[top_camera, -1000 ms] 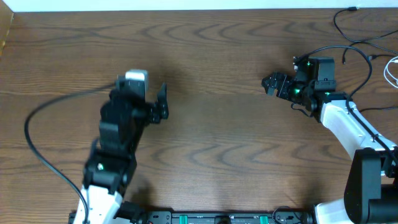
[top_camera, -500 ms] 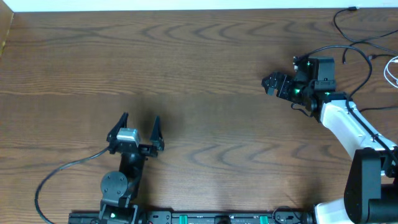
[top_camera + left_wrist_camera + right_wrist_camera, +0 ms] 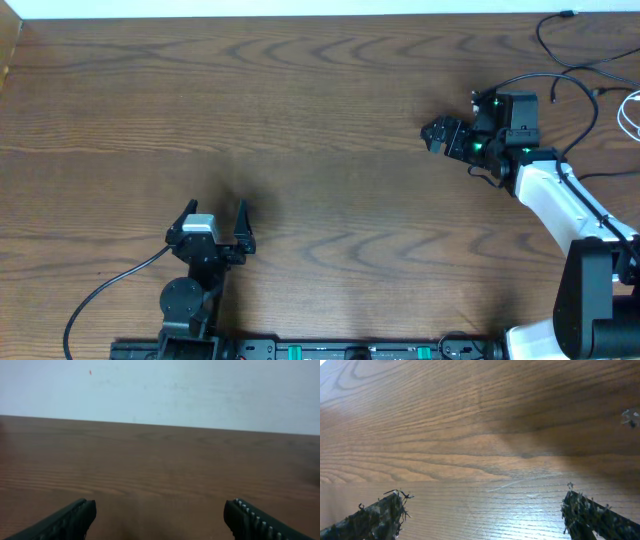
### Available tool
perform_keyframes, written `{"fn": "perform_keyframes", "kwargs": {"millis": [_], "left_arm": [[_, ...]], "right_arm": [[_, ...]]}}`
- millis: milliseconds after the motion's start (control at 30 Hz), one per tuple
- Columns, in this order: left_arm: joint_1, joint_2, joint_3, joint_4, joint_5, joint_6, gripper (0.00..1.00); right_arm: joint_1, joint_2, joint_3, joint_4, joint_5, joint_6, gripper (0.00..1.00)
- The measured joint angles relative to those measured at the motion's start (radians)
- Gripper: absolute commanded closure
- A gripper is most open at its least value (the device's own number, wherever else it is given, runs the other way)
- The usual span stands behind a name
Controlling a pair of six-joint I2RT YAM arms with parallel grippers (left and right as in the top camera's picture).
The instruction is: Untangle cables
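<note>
Cables heaped at 2 o'clock edge of surface, untouched. Right fingers wide, empty, nearest heap. Left fingers wide, empty, at 7 o'clock, likely parked clear.

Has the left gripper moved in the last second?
Yes. The black left gripper has pulled back toward the black base rail along the overhead view's bottom edge.

The left arm is sitting folded low near its base, the left pincer pointing forward, jaws gaping wide and empty. The right arm is stretching leftward, the right pincer spreading wide, gripping nothing.
</note>
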Motion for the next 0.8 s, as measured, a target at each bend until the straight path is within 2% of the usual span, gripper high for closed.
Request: {"fn": "perform_keyframes", "kwargs": {"millis": [500,800], "left_arm": [[0.051,-0.003,0.006,-0.022,0.005,-0.141,0.13],[0.051,-0.003,0.006,-0.022,0.004,-0.168,0.13]], "right_arm": [[0.000,0.000,0.000,0.000,0.001,0.000,0.01],[0.000,0.000,0.000,0.000,0.000,0.000,0.01]]}}
